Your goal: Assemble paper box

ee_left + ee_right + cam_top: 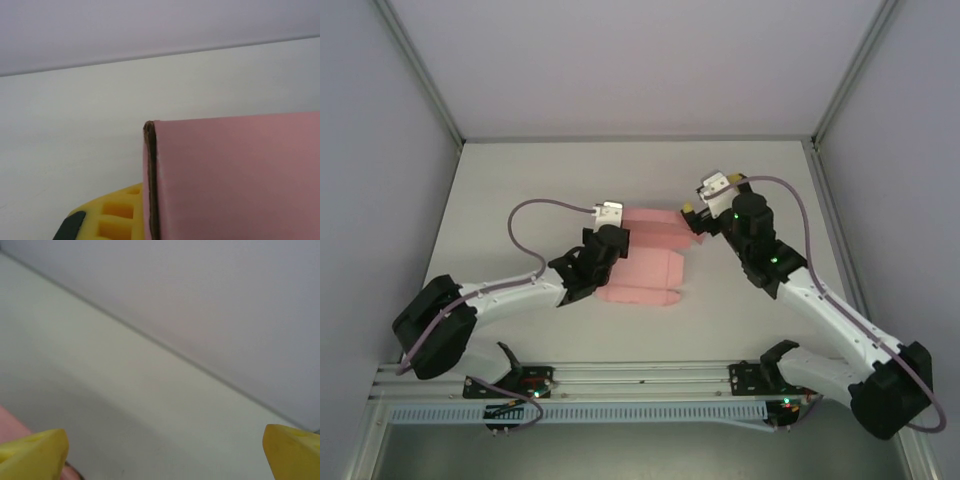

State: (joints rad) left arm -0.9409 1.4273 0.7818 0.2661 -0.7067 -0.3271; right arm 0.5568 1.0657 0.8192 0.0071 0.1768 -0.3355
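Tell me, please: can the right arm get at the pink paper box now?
Probably yes: the right arm has its jaws wide open beside the paper box, with nothing between them.

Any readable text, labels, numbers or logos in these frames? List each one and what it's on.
None: no readable text in any view.
paper box: plain pink card, no print visible.
yellow finger pads: unmarked.
right arm: small green lights, no legible label or number.
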